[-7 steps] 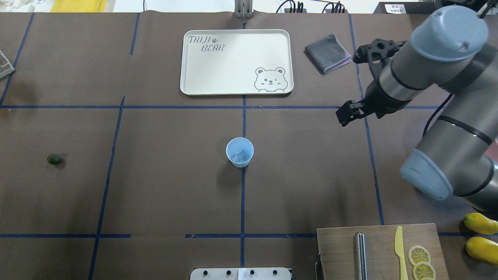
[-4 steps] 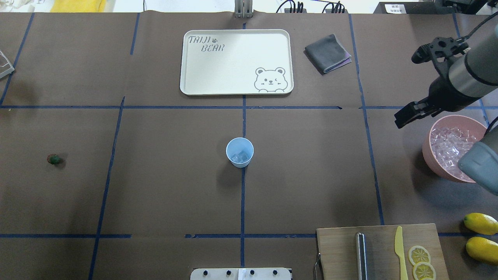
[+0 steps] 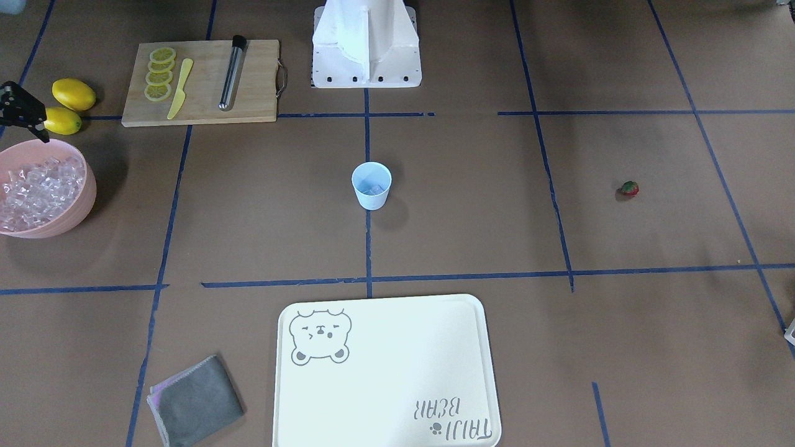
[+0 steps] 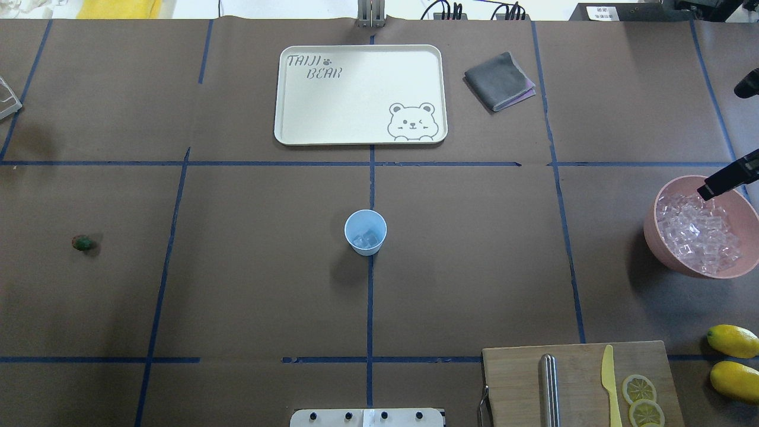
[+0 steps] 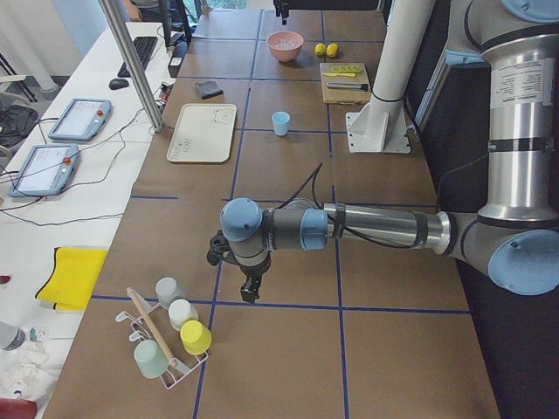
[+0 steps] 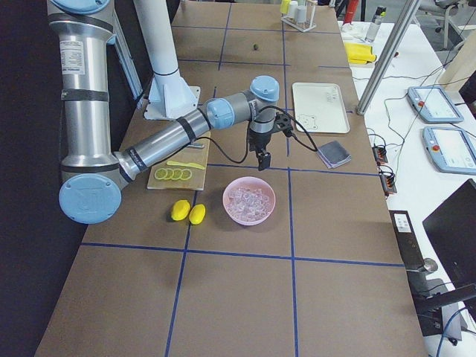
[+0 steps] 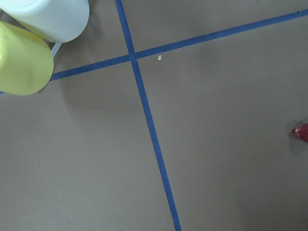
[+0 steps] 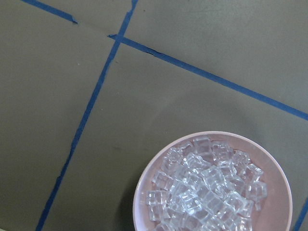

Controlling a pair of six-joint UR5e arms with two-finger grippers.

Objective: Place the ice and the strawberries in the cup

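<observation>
Right gripper (image 4: 705,191) is way out at the right edge of the brown paper-covered surface (image 4: 237,284). It hangs in the air near the rim of the big round pink bowl (image 4: 652,243). Only a dark sliver of it shows from overhead, so I can't tell how wide its jaws stand. The right wrist view looks down on that bowl, and it's heaped with clear ice cubes (image 8: 207,187).

Centre stage now: the small pale-blue plastic cup (image 4: 365,232) stands upright on the blue tape line, well apart from the bowl. A few cubes sit at its bottom.

The small red strawberry with its green top (image 3: 630,188) is lying alone on the surface, far off on the robot's left side. It is nowhere near the cup.

Left gripper (image 5: 249,295) shows only in the side view. It points down, low over the surface, near a white wire rack of upturned cups (image 5: 170,345). Whether its jaws are apart or together, I cannot tell.

Beyond the cup lies the cream rectangular bear-print tray (image 4: 284,95), with a folded grey cloth (image 4: 499,80) beside it. Near the robot's base sits a wooden cutting board (image 4: 516,379), and two whole yellow lemons (image 4: 732,341) lie just right of it.
</observation>
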